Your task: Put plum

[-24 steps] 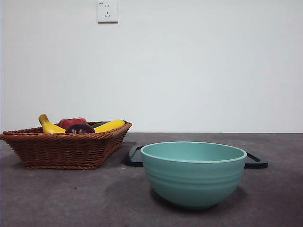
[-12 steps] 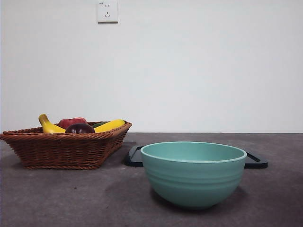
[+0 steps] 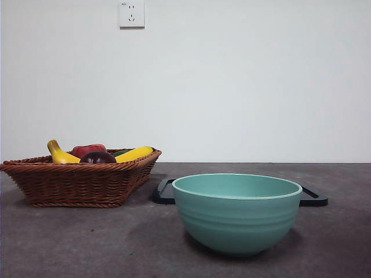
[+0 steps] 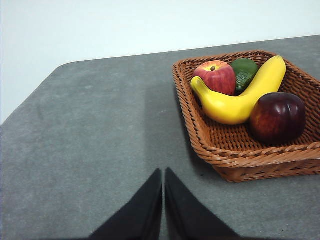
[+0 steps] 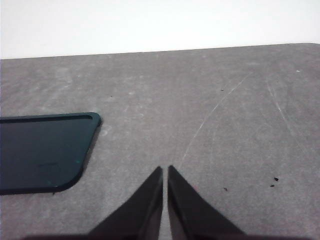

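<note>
Nearest in the front view: one teal bowl (image 3: 237,212), one dark tray (image 3: 313,196) behind it, one wicker basket (image 3: 69,182) off to the side.

Both arms wait out of the front view. Left gripper (image 4: 163,175): jaws pressed together, holding nothing, above bare table short of the basket. Right gripper (image 5: 165,172): jaws likewise closed and empty, near the tray's corner.

In the basket: one plum (image 4: 278,117) at the near rim, touching one banana (image 4: 240,95); beyond, one red apple (image 4: 215,77) and one green fruit (image 4: 244,73) (avocado, probably).

Risks, as I judge them:
- apple taken for the plum, both being round and reddish;
- glossy plum slipping from the jaws;
- jaws catching the banana or the basket rim on descent.
</note>
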